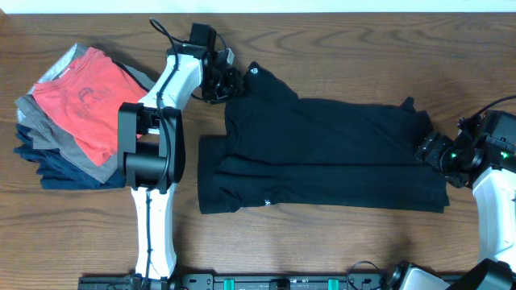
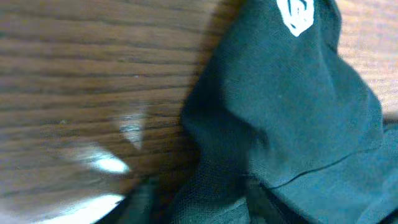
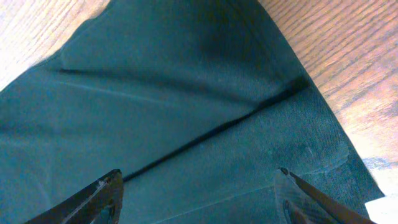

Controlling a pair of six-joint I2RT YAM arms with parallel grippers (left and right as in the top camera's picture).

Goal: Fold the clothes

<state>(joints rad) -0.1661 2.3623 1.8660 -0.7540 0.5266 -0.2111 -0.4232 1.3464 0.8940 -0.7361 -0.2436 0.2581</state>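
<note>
Cloth this thin looks soft and floppy, so corners seem best to hold. The black garment (image 1: 322, 153) lies flat in the middle of the table (image 1: 322, 242). The right gripper (image 3: 199, 179), at its 3 o'clock edge, is wide open and empty. The left gripper (image 1: 219, 80) is at the 11 o'clock corner; it is closing but does not grip yet.

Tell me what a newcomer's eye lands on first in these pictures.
A large black garment sprawls across the middle of the wooden table. At the table's left sits a stack of folded clothes topped by a coral shirt. The left pincer is at the garment's far left corner and the right pincer, fingers spread, at its right end.
</note>
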